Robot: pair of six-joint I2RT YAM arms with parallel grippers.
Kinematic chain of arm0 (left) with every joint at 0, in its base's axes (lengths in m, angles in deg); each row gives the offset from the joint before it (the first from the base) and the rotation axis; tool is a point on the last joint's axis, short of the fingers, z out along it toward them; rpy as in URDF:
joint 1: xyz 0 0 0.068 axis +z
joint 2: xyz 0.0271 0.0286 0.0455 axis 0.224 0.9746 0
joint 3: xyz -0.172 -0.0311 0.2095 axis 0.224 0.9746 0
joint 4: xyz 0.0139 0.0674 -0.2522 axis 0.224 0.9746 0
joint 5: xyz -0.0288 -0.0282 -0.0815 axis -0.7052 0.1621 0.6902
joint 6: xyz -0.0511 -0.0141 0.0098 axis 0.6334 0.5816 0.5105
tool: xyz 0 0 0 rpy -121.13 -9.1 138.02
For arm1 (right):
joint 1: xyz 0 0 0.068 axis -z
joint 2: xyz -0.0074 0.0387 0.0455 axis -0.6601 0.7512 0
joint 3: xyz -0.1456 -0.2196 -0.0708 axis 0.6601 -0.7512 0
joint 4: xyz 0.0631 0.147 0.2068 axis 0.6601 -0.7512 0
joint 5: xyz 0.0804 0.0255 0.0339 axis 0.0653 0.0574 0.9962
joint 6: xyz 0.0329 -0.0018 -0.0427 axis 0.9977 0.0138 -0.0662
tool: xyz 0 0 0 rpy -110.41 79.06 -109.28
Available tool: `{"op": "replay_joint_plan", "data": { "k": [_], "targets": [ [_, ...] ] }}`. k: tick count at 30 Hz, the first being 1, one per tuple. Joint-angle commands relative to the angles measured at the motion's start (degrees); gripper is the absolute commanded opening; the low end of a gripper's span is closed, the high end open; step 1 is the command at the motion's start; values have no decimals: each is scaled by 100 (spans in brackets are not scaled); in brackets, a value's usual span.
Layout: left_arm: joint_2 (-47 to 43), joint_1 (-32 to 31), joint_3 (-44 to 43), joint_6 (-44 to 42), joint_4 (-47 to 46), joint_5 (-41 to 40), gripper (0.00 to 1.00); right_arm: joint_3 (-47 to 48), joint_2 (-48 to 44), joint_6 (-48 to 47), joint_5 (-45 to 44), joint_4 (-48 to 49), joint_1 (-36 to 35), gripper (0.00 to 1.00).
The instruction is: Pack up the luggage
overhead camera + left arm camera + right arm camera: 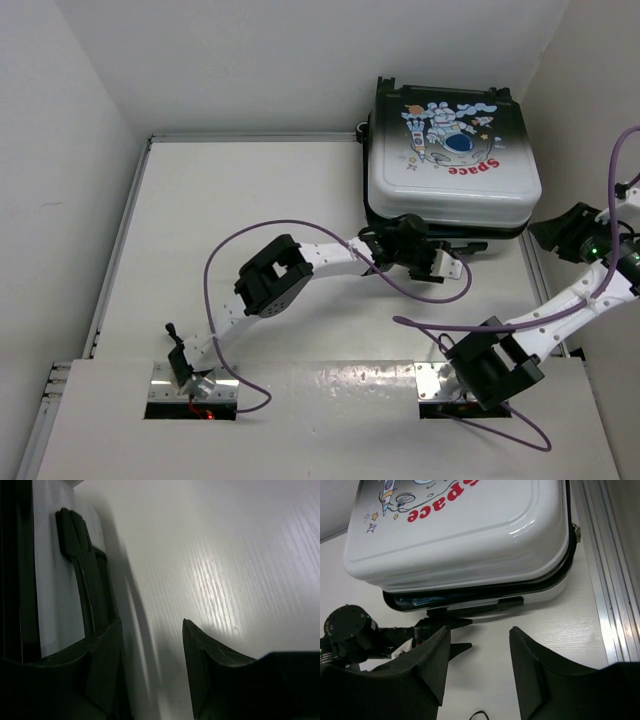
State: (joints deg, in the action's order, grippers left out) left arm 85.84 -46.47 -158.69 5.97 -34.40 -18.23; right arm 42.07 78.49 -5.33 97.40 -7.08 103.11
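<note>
The luggage [450,170] lies flat at the table's far right, astronaut and red "Space" lettering up. Its lid [460,535] is down, leaving a narrow dark gap along the front in which something blue [420,601] shows. My left gripper [447,263] is open at the front edge, one fingertip [462,622] right by the black handle [490,606]. In the left wrist view that handle [82,570] stands just left of the open left gripper [152,621], which holds nothing. My right gripper [480,630] hovers open and empty in front of the case's right corner [540,232].
An aluminium rail [610,580] runs along the table's right edge beside the case. Purple cables [250,235] loop over the white table [250,180]. Walls close in at the back and on both sides.
</note>
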Motion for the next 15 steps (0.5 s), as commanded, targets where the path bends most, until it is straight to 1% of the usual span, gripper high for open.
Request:
{"op": "replay_joint_plan", "data": {
  "k": [1,6,10,15],
  "targets": [
    [-860,176,495,-158,-322,17,55,-261,-88,101,49,380,34,50],
    [-914,123,426,-54,-322,70,55,-262,-97,146,75,434,43,50],
    [-599,123,154,-54,-244,-43,55,-227,-106,23,67,294,34,50],
    [-353,123,22,-123,-243,-158,55,-209,-115,-144,58,188,43,50]
  ]
}}
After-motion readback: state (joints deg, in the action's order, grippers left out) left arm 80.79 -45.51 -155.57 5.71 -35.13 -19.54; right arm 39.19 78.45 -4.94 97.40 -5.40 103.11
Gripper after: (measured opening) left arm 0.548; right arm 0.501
